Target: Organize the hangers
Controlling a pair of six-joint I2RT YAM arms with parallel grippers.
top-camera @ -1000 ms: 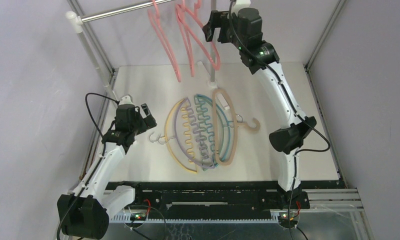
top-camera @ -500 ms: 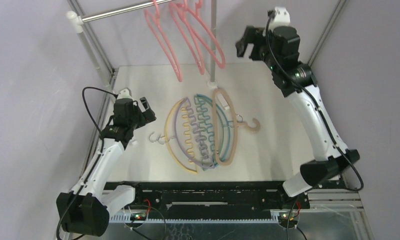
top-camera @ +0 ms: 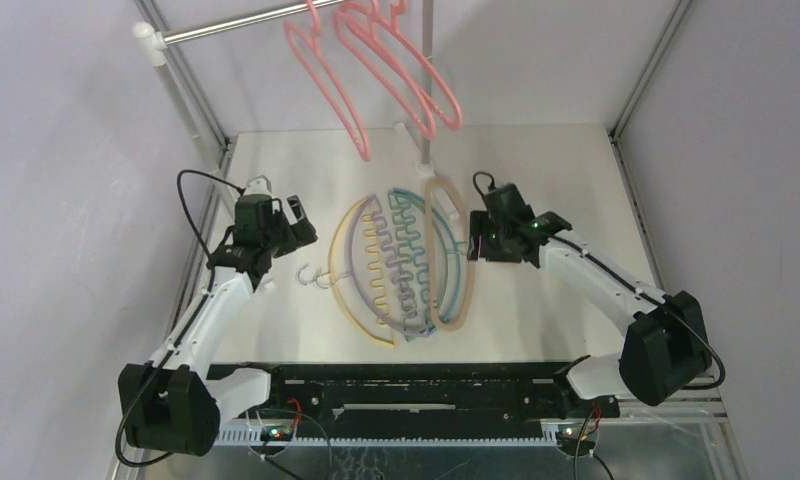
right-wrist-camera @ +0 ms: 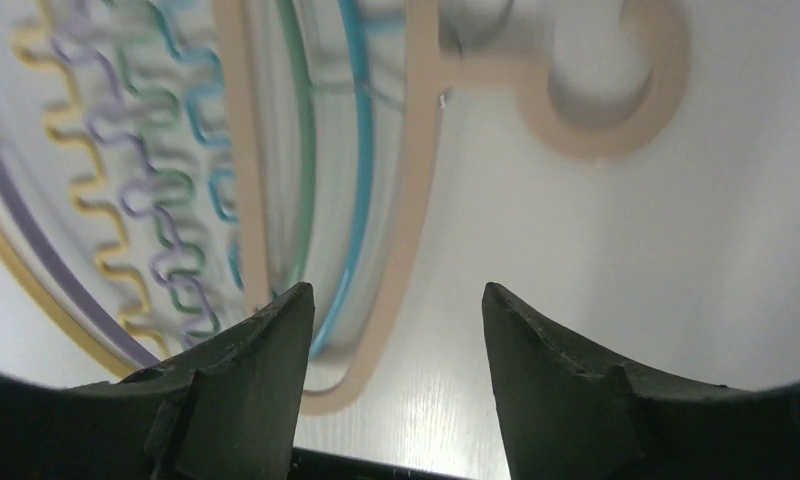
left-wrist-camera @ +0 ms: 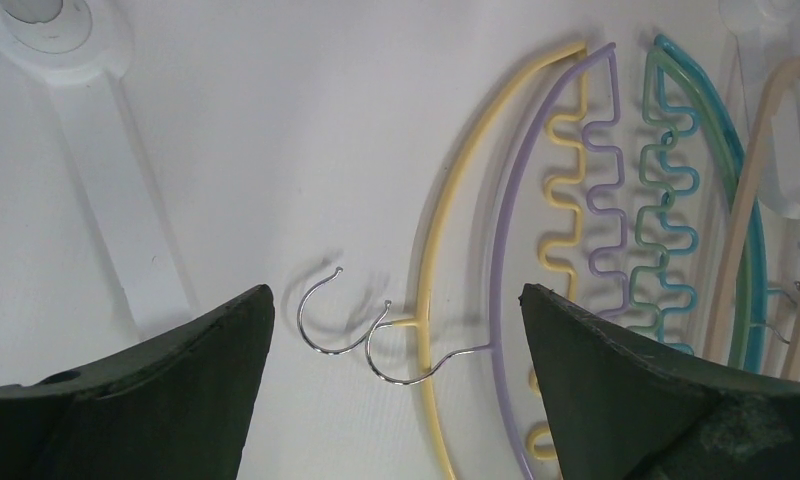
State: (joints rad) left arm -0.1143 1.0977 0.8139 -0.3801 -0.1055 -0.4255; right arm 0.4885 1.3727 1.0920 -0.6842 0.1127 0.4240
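Observation:
Pink hangers (top-camera: 359, 95) hang from the silver rail at the back. A pile of hangers lies flat mid-table: yellow (top-camera: 348, 300), lavender (top-camera: 353, 262), green and teal (top-camera: 413, 225), and tan (top-camera: 464, 300). My left gripper (top-camera: 301, 225) is open and empty, left of the pile. In its wrist view (left-wrist-camera: 396, 292) it is above the metal hooks (left-wrist-camera: 326, 325) of the yellow (left-wrist-camera: 431, 250) and lavender (left-wrist-camera: 503, 230) hangers. My right gripper (top-camera: 473, 245) is open and empty, low over the tan hanger (right-wrist-camera: 416, 200) near its hook (right-wrist-camera: 666, 80); the teal bar (right-wrist-camera: 361, 150) lies beside it.
The silver rail (top-camera: 236, 25) runs across the back on white posts; one post's foot (left-wrist-camera: 106, 150) lies left of the pile and another stands at the pile's far end (top-camera: 416, 150). Metal frame uprights (top-camera: 191, 90) stand at the table's back corners.
My right arm has swung down from the rail to the table, over the tan hanger's hook. The pink hangers have swung on the rail. My left gripper has shifted slightly.

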